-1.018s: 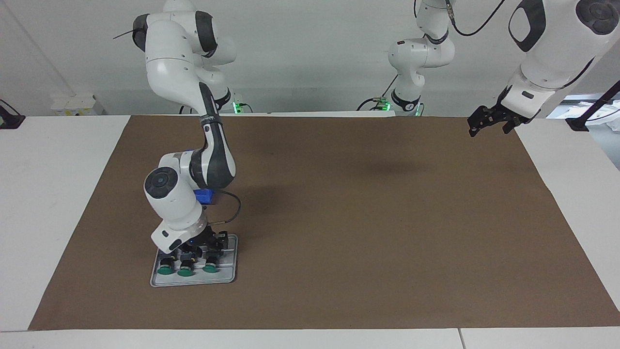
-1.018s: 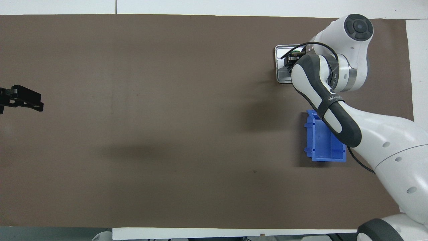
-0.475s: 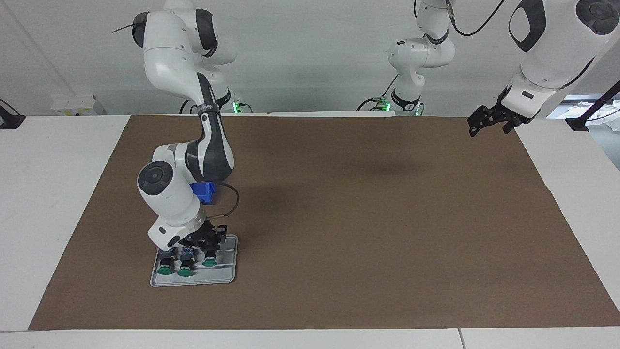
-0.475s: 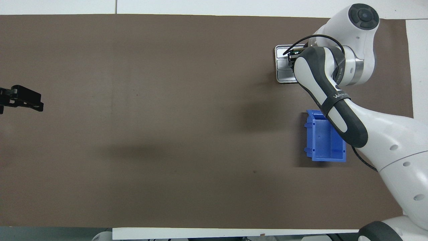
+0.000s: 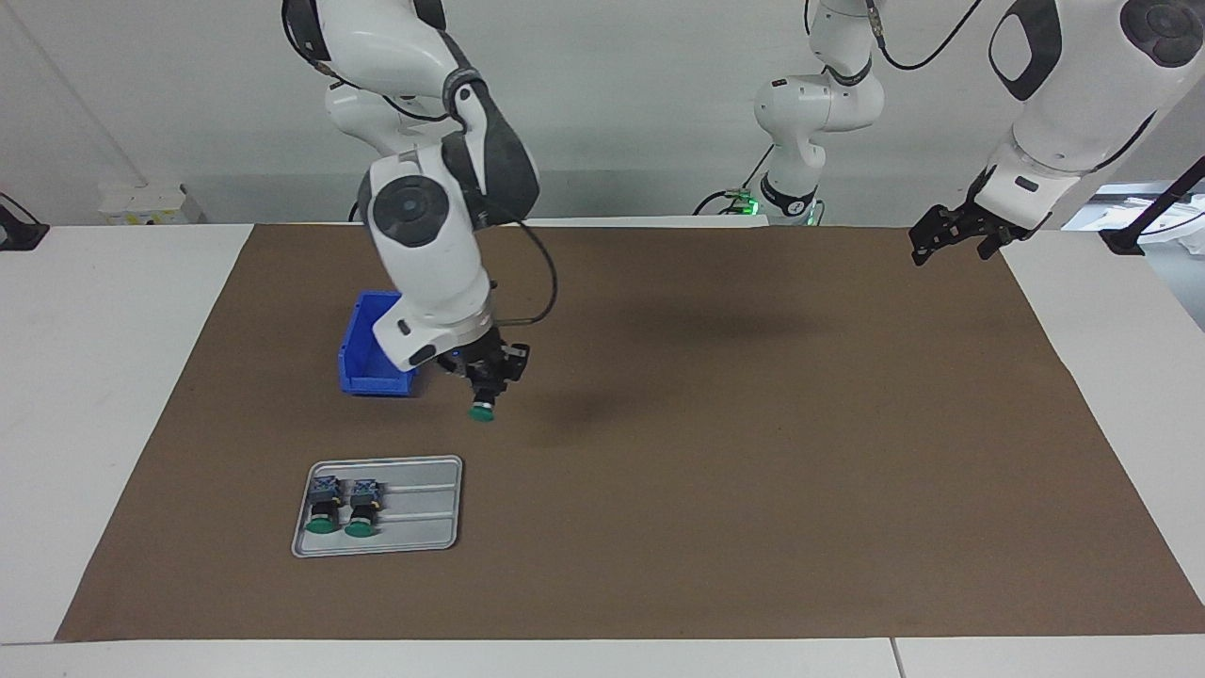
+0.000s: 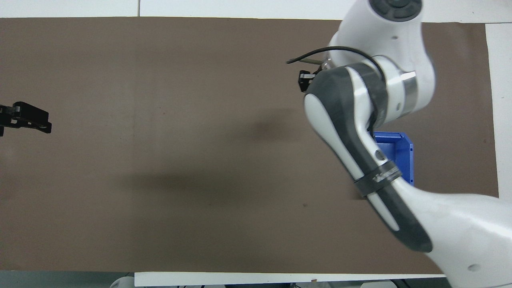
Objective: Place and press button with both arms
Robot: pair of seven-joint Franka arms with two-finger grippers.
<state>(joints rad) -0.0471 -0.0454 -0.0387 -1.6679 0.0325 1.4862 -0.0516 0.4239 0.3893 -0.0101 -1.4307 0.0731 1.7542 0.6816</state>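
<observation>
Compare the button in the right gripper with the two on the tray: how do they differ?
The held button hangs in the right gripper above the brown mat, green cap down; the two buttons lie side by side on the grey tray, caps pointing away from the robots. All share green caps and black bodies.

Bright, even light from above; soft shadows, sharp focus except for motion blur on the right arm.

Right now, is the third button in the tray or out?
Out: the right pincer holds the button in the air; two buttons lie in the tray.
</observation>
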